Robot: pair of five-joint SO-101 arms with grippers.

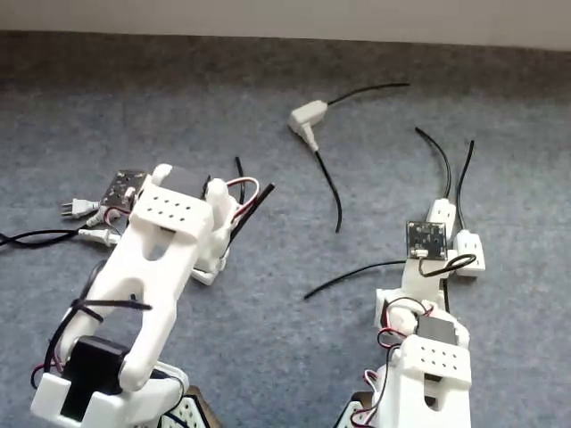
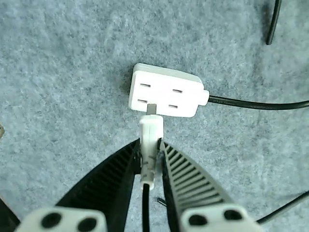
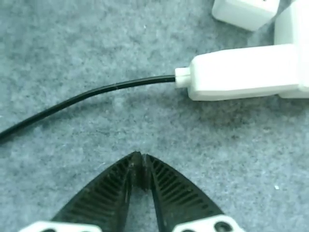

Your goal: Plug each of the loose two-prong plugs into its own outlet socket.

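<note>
My left gripper (image 2: 150, 159) is shut on a white two-prong plug (image 2: 150, 133). The plug's metal tip is held above a white outlet block (image 2: 164, 96), between its lower slots; it is not seated. My right gripper (image 3: 141, 169) is shut with nothing in it, resting on the grey carpet. Just beyond it lies a white plug (image 3: 241, 72) with a black cord (image 3: 96, 94), joined to a white block at the frame's edge. In the high view other white blocks (image 1: 468, 250) lie ahead of the right arm.
A loose plug (image 1: 78, 209) with bare prongs lies at the far left, beside the left arm. Another white plug piece (image 1: 308, 118) with black cords sits at the back middle. Loose black cords (image 1: 330, 192) cross the carpet between the arms.
</note>
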